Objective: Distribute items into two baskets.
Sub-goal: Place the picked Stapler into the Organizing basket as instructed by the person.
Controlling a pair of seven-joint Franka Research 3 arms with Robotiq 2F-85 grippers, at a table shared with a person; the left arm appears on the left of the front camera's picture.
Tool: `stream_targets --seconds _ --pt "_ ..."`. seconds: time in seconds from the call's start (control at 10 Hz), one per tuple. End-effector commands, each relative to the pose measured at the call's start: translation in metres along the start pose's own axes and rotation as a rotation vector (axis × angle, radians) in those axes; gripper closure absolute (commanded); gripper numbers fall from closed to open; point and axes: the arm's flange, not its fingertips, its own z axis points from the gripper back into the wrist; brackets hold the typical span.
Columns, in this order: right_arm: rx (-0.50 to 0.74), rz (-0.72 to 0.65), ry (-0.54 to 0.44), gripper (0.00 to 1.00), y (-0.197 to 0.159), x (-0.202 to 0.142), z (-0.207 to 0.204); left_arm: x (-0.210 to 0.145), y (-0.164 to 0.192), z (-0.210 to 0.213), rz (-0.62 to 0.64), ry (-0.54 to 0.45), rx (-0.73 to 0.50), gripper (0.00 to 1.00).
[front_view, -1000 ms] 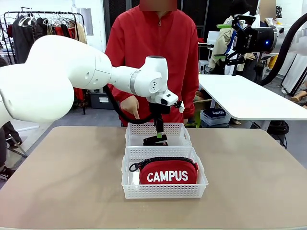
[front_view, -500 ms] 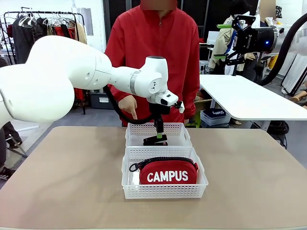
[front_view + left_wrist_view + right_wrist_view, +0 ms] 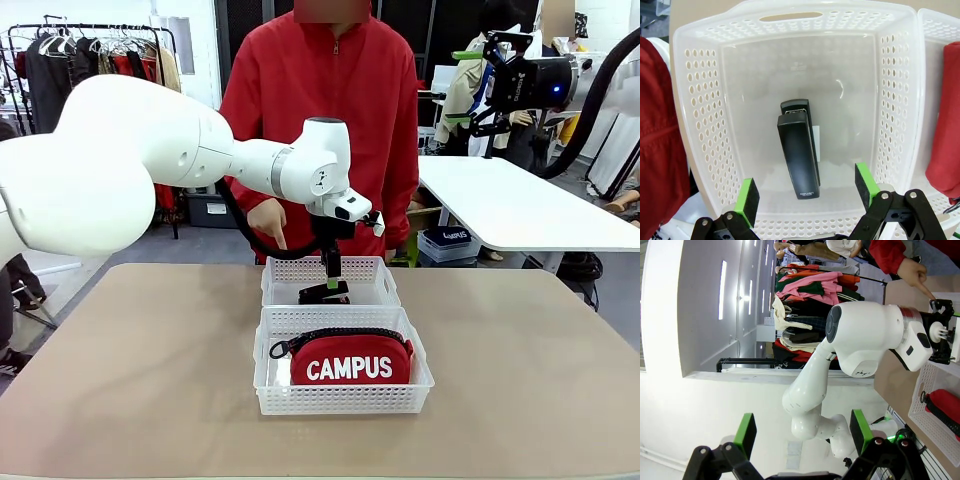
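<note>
White arm, left: reached across the middle of the table (image 3: 120, 400), its gripper (image 3: 331, 281) hung over the far basket (image 3: 280, 270), nearer the table's far edge.
Tan table: two matching baskets are carried at its middle, set one behind the other and touching or nearly so; which cannot be told.
Near basket (image 3: 275, 395): white perforated plastic; the red CAMPUS pouch (image 3: 350, 362) is held in it, lettering turned toward the near edge, black zipper uppermost.
Far basket, wrist view (image 3: 705, 125): the black stapler (image 3: 799, 152) is seen lying flat on the basket floor, roughly central, clear of all four walls.
Left gripper, wrist view (image 3: 806, 194): jaws stood wide apart, nothing between the green pads; the stapler is straddled from above and not touched.
Key relation: the stapler's long axis is run straight away from the gripper, across the line joining the two pads, so its narrow width is presented to them; its nearer end lies between and just beyond the fingertips.
Judged state: both items appear sorted, one per basket, so a straight lift clear of the walls is likely all that is called for.
Right gripper (image 3: 800, 434): jaws stood apart and empty, raised well away at the right side, aimed back toward the left arm.
Person's hand (image 3: 272, 222): a finger is pointed down just behind the far basket's far rim.
</note>
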Motion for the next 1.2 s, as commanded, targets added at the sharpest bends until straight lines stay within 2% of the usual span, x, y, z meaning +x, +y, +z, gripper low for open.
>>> stream_targets --seconds 0.0,0.4,0.6,0.8,0.9,1.0,1.1 --pt "0.008 -0.012 -0.001 0.0 0.004 -0.001 -0.001 0.0 0.0 0.003 -0.004 -0.003 0.005 0.0" --pt "0.008 -0.012 -0.001 0.0 0.004 -0.001 -0.001 0.0 0.0 0.0 0.0 0.0 0.0 0.0" --pt "0.008 -0.012 -0.001 0.0 0.004 -0.001 -0.001 -0.007 -0.009 0.03 0.187 -0.073 -0.028 0.0" --pt "0.008 -0.012 -0.001 0.0 0.004 -0.001 -0.001 -0.009 -0.026 0.061 0.412 -0.067 0.002 0.0" --pt "0.008 -0.012 -0.001 0.0 0.004 -0.001 -0.001 -0.022 -0.032 0.082 0.449 -0.06 -0.033 0.0" --pt "0.008 -0.012 -0.001 0.0 0.004 -0.001 -0.001 -0.019 -0.043 0.091 0.515 -0.049 -0.076 0.0" --pt "0.008 -0.012 -0.001 0.0 0.004 -0.001 -0.001 -0.033 -0.046 0.109 0.537 -0.037 -0.076 0.0"
